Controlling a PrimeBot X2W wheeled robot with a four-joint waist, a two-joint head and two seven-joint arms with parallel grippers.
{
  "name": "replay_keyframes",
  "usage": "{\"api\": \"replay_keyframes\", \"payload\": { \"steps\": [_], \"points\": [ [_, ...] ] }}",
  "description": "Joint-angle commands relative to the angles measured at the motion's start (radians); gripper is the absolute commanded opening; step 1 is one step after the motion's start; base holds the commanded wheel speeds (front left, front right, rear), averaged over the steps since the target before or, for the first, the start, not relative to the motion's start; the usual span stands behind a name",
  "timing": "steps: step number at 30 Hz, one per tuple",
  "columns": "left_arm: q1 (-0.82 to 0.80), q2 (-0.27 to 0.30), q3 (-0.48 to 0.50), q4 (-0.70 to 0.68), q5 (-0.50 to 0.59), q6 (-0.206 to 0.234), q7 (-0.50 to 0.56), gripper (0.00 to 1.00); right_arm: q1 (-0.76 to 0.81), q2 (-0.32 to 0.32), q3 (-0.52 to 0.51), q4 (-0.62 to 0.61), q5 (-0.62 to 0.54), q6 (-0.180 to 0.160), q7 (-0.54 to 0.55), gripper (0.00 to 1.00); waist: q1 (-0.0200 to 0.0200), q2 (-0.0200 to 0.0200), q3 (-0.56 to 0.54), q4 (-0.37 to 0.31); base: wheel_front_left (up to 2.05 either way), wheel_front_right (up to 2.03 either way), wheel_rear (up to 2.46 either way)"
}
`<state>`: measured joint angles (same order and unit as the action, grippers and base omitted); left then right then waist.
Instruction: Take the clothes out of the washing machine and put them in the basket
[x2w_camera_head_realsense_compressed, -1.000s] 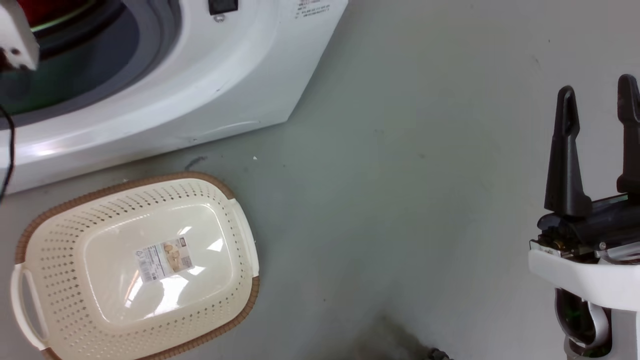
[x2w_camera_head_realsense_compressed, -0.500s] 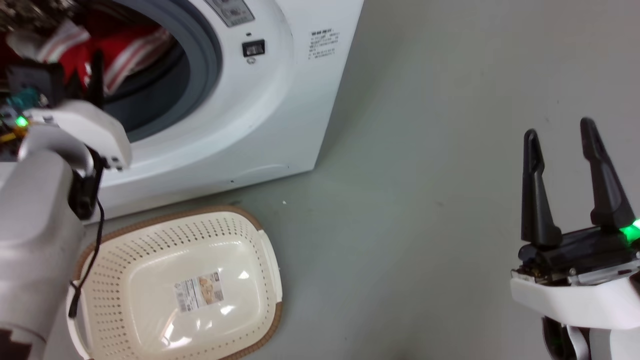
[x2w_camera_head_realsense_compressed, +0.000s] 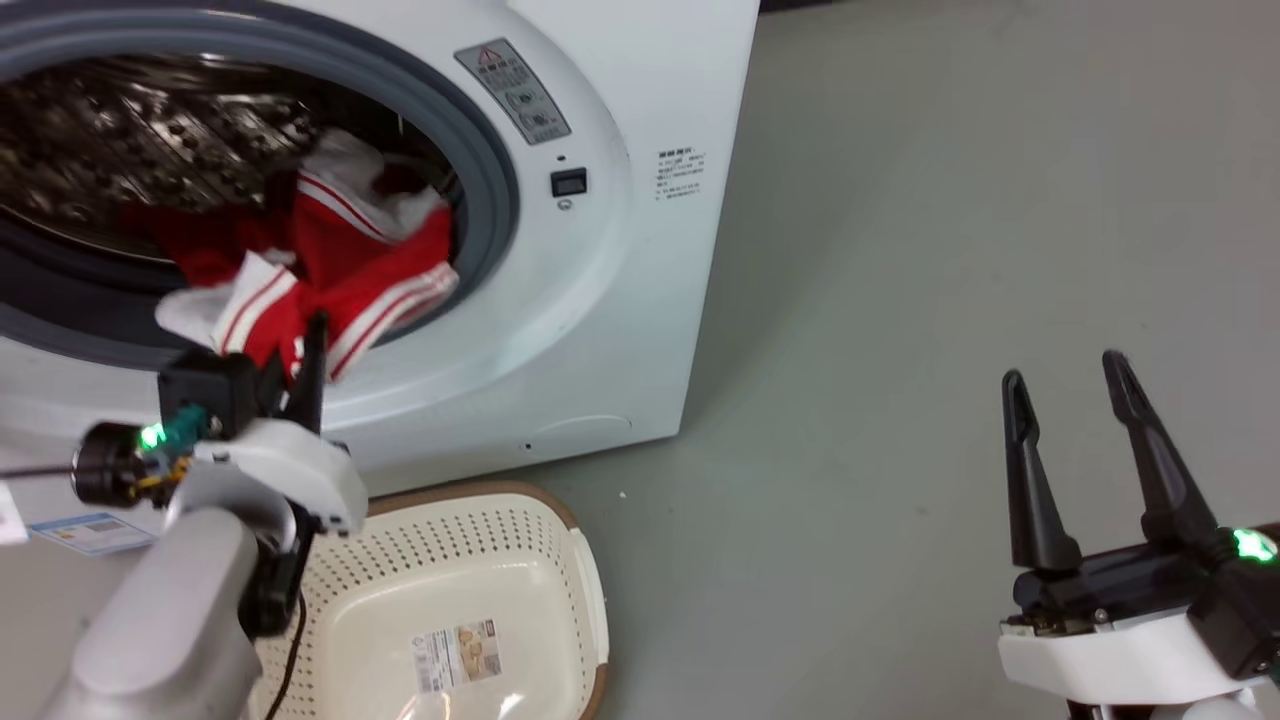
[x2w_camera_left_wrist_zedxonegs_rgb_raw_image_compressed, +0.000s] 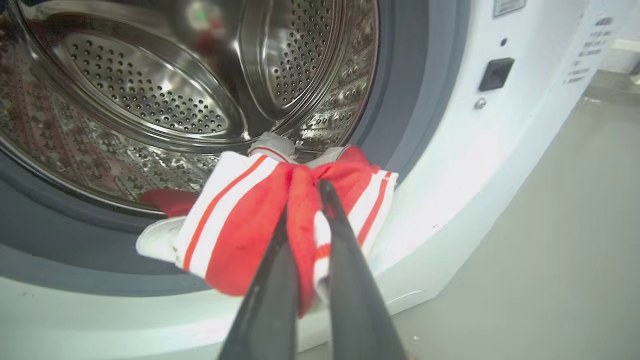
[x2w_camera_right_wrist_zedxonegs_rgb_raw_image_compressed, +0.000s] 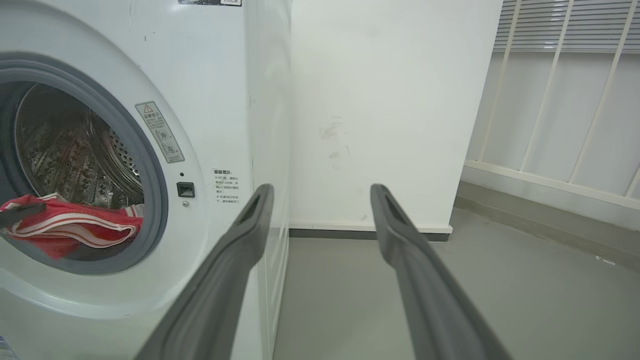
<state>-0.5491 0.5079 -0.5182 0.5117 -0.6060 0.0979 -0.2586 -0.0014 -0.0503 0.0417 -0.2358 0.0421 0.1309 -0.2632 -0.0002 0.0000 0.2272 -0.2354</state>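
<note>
The white washing machine (x2w_camera_head_realsense_compressed: 620, 300) stands open, its steel drum (x2w_camera_left_wrist_zedxonegs_rgb_raw_image_compressed: 150, 100) bare at the back. Red clothes with white stripes (x2w_camera_head_realsense_compressed: 340, 260) lie at the drum's mouth and spill over the grey seal (x2w_camera_left_wrist_zedxonegs_rgb_raw_image_compressed: 400, 100). My left gripper (x2w_camera_head_realsense_compressed: 300, 350) is shut on a fold of a red garment (x2w_camera_left_wrist_zedxonegs_rgb_raw_image_compressed: 240, 220) at the seal's lower lip. The cream basket (x2w_camera_head_realsense_compressed: 480, 495) sits on the floor below the door opening, with only a label inside; my left arm hides its left part. My right gripper (x2w_camera_head_realsense_compressed: 1065, 375) hangs open over the floor to the right, holding nothing.
Grey floor (x2w_camera_head_realsense_compressed: 900, 300) stretches to the right of the machine. A white wall (x2w_camera_right_wrist_zedxonegs_rgb_raw_image_compressed: 390, 100) stands behind it, with a railed panel (x2w_camera_right_wrist_zedxonegs_rgb_raw_image_compressed: 560, 100) further right. A sticker (x2w_camera_head_realsense_compressed: 90, 532) is on the machine's lower front.
The head camera has tilted up, so machine and basket sit lower in the picture and the drum shows. My left gripper holds the red garment at the drum's mouth. The right gripper stays open.
</note>
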Motion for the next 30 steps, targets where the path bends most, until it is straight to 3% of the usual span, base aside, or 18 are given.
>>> {"api": "replay_keyframes", "payload": {
  "steps": [1, 7, 14, 30],
  "points": [
    [0.044, 0.003, -0.001, -0.039, -0.006, 0.015, -0.005, 0.00, 0.021, 0.000, -0.003, 0.007, -0.007, 0.000, -0.002, 1.00, 0.0002, 0.0000, -0.035, 0.018, 0.00, 0.00, 0.00],
    [0.166, 0.018, -0.019, -0.158, -0.007, 0.063, 0.016, 0.00, 0.050, 0.000, -0.004, 0.021, -0.020, 0.000, -0.002, 1.00, 0.0002, 0.0000, -0.067, 0.032, 0.00, 0.00, 0.00],
    [0.269, 0.027, -0.056, -0.241, -0.010, 0.088, 0.051, 0.00, 0.065, 0.000, 0.000, 0.029, -0.023, 0.000, -0.002, 1.00, 0.0002, 0.0000, -0.076, 0.037, 0.00, 0.00, 0.00],
    [0.324, -0.028, -0.137, -0.068, -0.029, 0.024, 0.062, 0.00, 0.027, 0.000, 0.002, 0.034, -0.018, 0.000, -0.002, 1.00, 0.0002, 0.0000, -0.013, -0.009, 0.00, 0.00, 0.00]
  ]
}}
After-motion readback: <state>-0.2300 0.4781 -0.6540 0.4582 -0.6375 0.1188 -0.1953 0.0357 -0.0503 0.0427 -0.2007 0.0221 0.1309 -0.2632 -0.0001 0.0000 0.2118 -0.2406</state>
